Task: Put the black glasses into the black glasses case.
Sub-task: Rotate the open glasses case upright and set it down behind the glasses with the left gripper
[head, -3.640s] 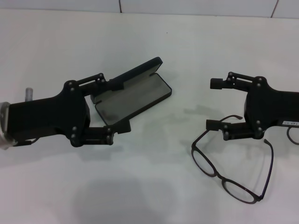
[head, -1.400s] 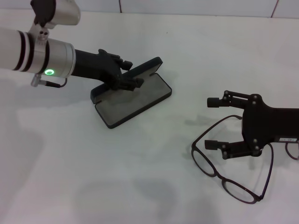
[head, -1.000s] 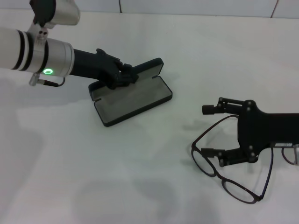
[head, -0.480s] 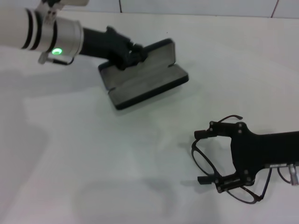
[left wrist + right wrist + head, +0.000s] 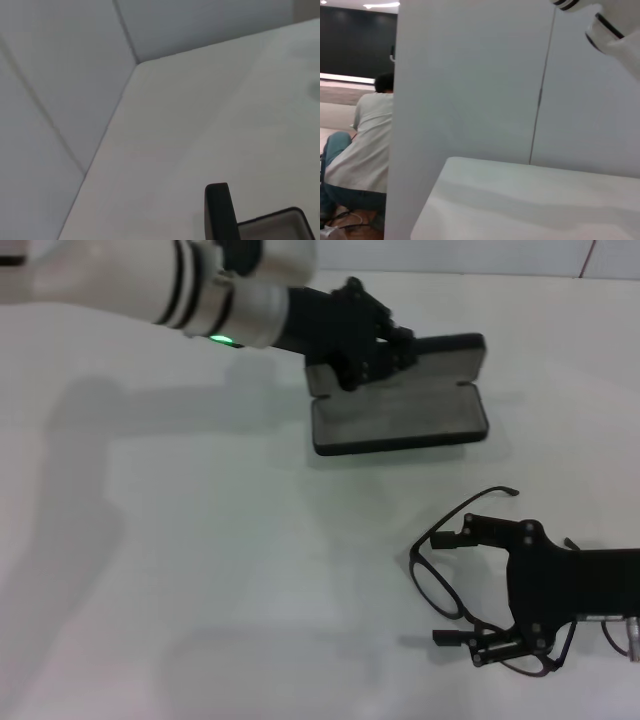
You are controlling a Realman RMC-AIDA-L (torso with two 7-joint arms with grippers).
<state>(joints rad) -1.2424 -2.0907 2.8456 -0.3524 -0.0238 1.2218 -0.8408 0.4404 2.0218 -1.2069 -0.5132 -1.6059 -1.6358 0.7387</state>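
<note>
The black glasses case is held open above the back middle of the table, grey lining up, lid standing behind it. My left gripper reaches in from the back left and is shut on the case at its lid's free edge. A corner of the case shows in the left wrist view. The black glasses lie unfolded at the front right. My right gripper is open, its two fingers on either side of the glasses' left lens, one finger behind it and one in front.
The white table has a white wall along its back edge. The right wrist view shows a wall panel, a seated person beyond it and part of my left arm.
My left gripper closed on the case and moved it to the right. My right gripper has moved toward the front over the glasses.
</note>
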